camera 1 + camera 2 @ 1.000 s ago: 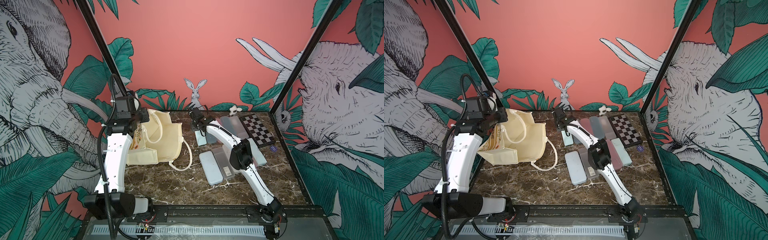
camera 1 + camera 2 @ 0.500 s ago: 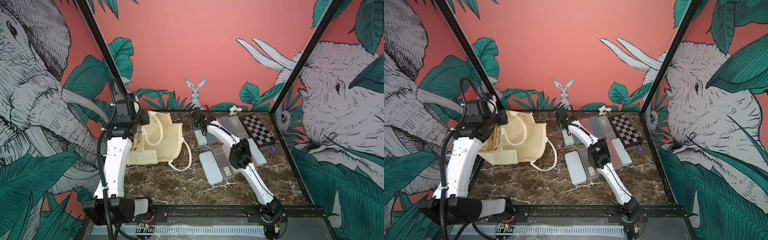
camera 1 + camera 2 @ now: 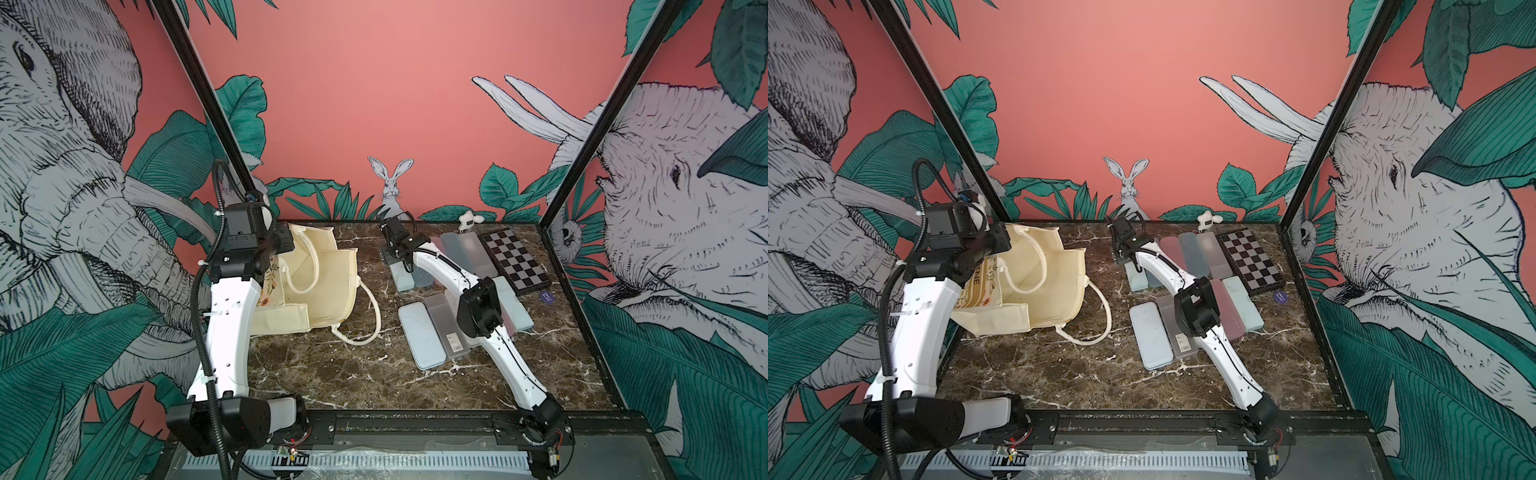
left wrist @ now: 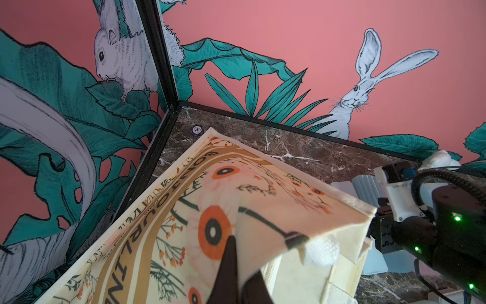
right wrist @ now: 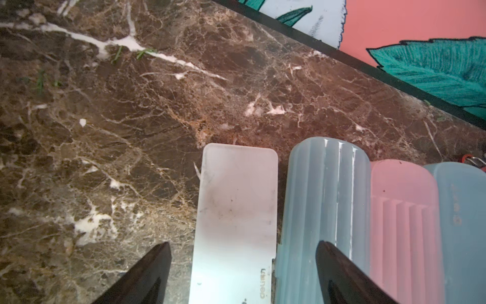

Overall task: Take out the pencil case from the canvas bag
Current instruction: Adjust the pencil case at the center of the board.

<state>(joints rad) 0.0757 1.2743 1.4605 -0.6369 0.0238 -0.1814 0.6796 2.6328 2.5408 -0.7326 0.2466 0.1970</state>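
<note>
Dark lettering beginning "BONJOUR" runs across the canvas bag (image 4: 147,226), and "500" marks a poker chip (image 4: 197,129) at the eleven o'clock corner of the table (image 4: 297,150).

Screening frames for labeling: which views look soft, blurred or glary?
Left wrist view: the canvas bag close to the lens is soft and the left gripper a dark blur, the mural sharp. Right wrist view: the white pencil case washes out near the right gripper, its fingers blurred. Both top views: sharp, evenly lit.

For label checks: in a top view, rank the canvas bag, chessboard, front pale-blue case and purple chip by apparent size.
Largest to smallest:
1. canvas bag
2. chessboard
3. front pale-blue case
4. purple chip
None look close.
</note>
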